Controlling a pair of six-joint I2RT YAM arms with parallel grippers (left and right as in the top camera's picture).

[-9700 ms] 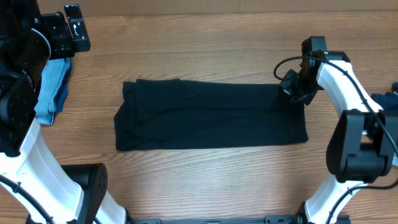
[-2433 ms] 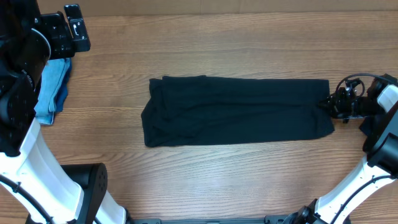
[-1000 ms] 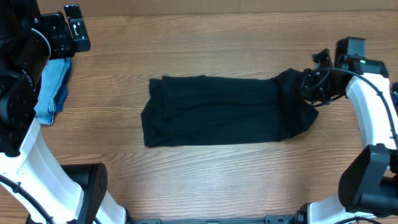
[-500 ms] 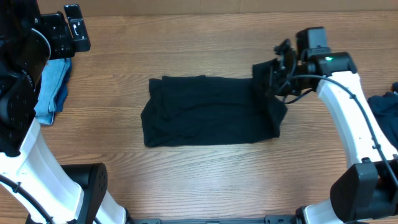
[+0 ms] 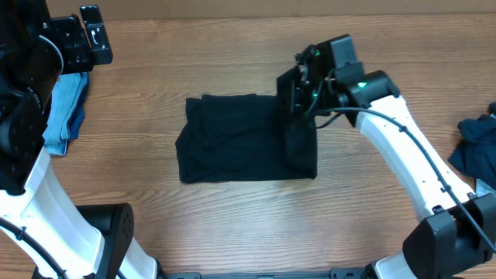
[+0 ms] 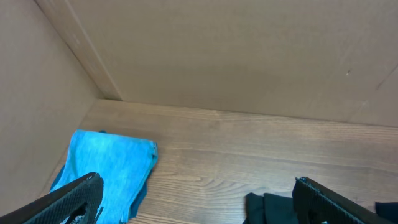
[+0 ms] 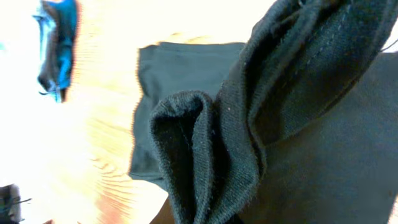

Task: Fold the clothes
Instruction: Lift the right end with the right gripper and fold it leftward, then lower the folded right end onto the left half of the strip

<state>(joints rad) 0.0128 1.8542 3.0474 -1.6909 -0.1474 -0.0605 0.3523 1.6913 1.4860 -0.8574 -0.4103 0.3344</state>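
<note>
Right pincer, clenched on the black T-shirt, had carried its right end leftward over the middle. Left pincer stood released.

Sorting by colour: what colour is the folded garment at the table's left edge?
The garment is plain light blue; clearest in the left wrist view.

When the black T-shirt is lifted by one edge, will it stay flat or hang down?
The black T-shirt is probably floppy: the end pinched by the right gripper sags in soft folds. Likely light, as one pinch lifts it. It should not roll.
</note>
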